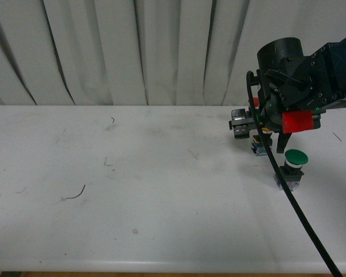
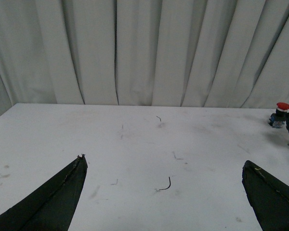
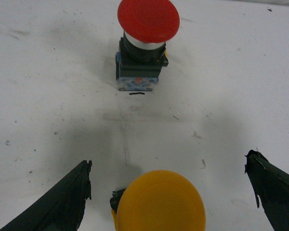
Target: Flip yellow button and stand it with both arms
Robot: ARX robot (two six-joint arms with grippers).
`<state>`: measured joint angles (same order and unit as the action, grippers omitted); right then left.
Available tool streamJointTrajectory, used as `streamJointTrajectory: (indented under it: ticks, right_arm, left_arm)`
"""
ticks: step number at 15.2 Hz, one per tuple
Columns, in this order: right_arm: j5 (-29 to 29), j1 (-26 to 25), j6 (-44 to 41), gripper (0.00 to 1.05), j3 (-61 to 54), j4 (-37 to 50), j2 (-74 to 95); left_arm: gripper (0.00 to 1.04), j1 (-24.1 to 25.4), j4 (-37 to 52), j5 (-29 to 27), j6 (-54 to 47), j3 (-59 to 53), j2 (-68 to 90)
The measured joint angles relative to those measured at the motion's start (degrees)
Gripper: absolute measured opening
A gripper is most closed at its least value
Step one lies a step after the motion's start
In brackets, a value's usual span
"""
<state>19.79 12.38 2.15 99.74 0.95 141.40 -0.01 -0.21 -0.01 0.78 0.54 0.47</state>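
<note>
The yellow button (image 3: 158,202) fills the near edge of the right wrist view, its round yellow-orange cap facing the camera and a bit of black collar showing beside it. My right gripper (image 3: 169,159) is open around it, one black finger on each side, neither touching the cap. In the front view the right arm (image 1: 311,69) hides most of the yellow button (image 1: 258,148); only its blue base, dark body and a thin edge of the yellow cap show. My left gripper (image 2: 164,161) is open over bare table, far from the buttons, with nothing between its fingers.
A red-capped button (image 3: 147,29) stands upright just beyond the yellow one, also seen as the red button (image 2: 281,113). A larger green-capped button (image 1: 296,157) stands to the right, nearer the table's front. A black cable (image 1: 300,213) trails from the right arm. White curtain behind the table (image 1: 132,190).
</note>
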Motion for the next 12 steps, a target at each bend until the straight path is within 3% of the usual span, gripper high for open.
streamJointTrajectory:
  ticks: [6,9,12]
  right_arm:
    - [-3.0,-1.6,0.8,0.98,-12.3,14.4,-11.3]
    - [-6.6,-3.1,0.6,0.98,-28.3,30.0,-27.6]
    - [-10.4,-1.4,-3.3,0.98,-48.4,45.0,-46.5]
  left_arm:
    - [0.98,0.0,0.0,0.0,0.0,0.0,0.0]
    - [0.98,0.0,0.0,0.0,0.0,0.0,0.0]
    - [0.98,0.0,0.0,0.0,0.0,0.0,0.0]
